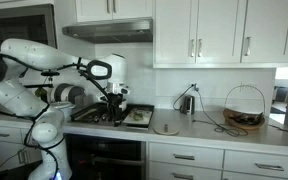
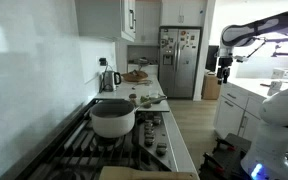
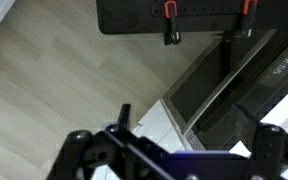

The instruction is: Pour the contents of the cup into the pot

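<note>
The pot [image 2: 112, 118], whitish-silver with a darker rim, stands on a burner of the stove [image 2: 134, 150]. My gripper [image 2: 224, 64] hangs in the air out in front of the counter, well away from the pot. In the other exterior view it [image 1: 112, 97] shows in line with the stove. In the wrist view its two fingers [image 3: 184, 125] stand wide apart with only wood floor and the oven front between them. It is open and empty. I cannot pick out a cup for certain; small items [image 2: 144, 99] lie on the counter past the stove.
A flat round disc [image 1: 166, 127], a kettle [image 1: 187, 102] and a wire basket [image 1: 244, 108] stand on the counter beside the stove. A tray [image 1: 137, 116] lies by the burners. A fridge [image 2: 179, 60] stands at the far end. Cabinets hang above.
</note>
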Available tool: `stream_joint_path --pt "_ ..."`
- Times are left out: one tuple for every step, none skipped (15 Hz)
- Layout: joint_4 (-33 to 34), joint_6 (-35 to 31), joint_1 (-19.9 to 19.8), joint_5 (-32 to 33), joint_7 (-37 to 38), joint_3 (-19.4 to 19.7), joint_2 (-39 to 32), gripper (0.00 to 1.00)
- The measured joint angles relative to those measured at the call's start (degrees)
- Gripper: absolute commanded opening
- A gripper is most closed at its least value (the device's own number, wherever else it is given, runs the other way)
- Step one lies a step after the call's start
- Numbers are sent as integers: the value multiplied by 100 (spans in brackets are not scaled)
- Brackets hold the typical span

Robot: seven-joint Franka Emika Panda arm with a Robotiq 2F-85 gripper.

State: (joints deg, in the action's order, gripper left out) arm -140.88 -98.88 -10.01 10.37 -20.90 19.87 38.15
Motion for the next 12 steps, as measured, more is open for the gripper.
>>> stream_joint_path --pt "0 0 0 0 0 0 0 100" --pt "0 0 0 0 0 0 0 100" --pt "0 0 0 0 0 0 0 100" --pt "0 0 0 0 0 0 0 100" --pt "0 0 0 0 0 0 0 100" --pt "0 0 0 0 0 0 0 100" --pt "0 0 0 0 0 0 0 100" --pt "0 0 0 0 0 0 0 100" --pt "0 0 0 -1 0 0 0 100" --pt "-1 -46 1 -1 -14 0 2 100" --pt "-8 -169 5 -2 -55 0 9 100" --pt "-22 -367 14 -29 -160 10 20 100"
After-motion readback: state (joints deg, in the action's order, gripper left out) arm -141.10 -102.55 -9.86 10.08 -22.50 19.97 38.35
